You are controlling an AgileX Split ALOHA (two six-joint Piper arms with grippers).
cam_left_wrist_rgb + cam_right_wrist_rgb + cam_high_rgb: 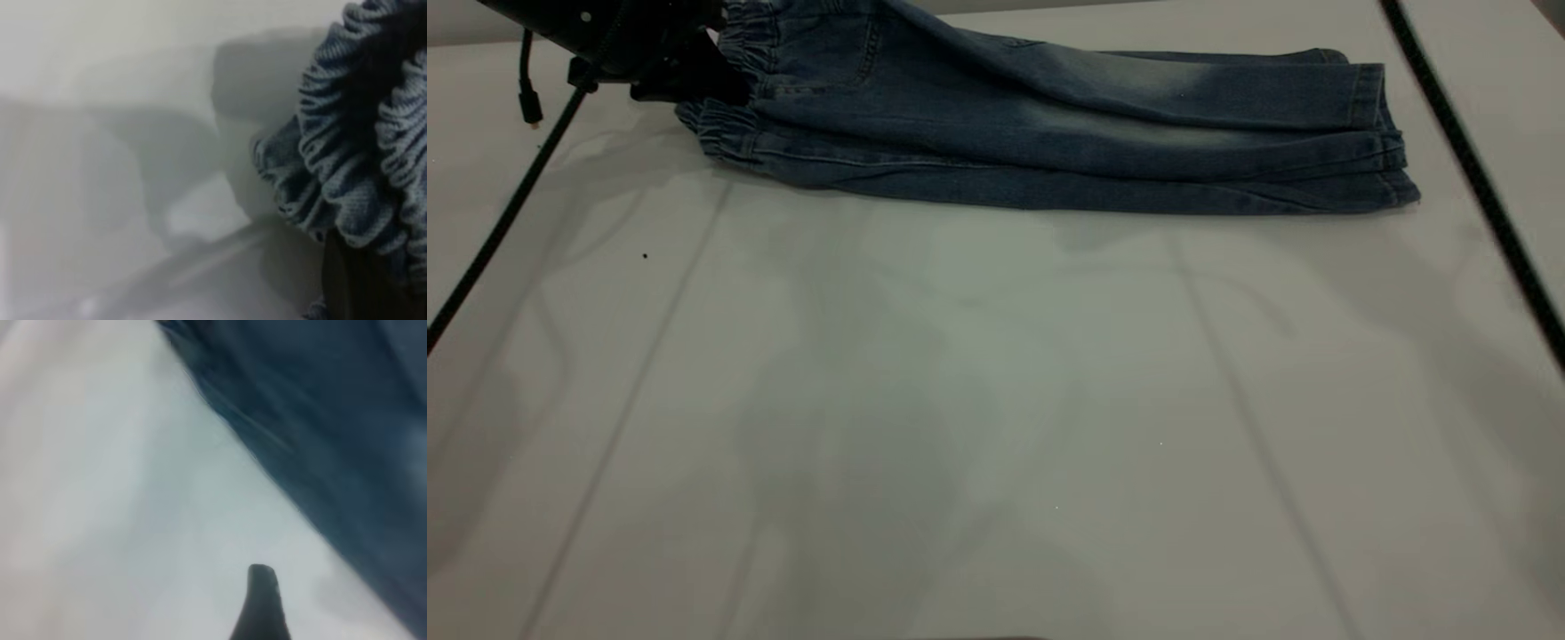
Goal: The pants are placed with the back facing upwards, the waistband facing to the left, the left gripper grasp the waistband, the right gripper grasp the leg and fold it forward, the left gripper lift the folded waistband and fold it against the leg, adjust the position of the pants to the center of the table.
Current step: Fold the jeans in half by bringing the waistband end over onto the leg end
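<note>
The pants (1049,133) lie folded lengthwise along the far side of the table (960,400), with the hems to the right. The faded leg (1183,89) is on top. At the far left, my left gripper (694,76) is shut on the gathered waistband (734,133), whose upper layer is raised a little. In the left wrist view the ruched waistband (347,167) bunches over a dark finger (360,280). In the right wrist view only one black fingertip (261,587) shows, above bare table and beside the denim (333,420), holding nothing.
A black cable (1476,178) runs diagonally down the table's right side. Another cable (507,213) slants down from the left arm. White tabletop stretches from the pants to the near edge.
</note>
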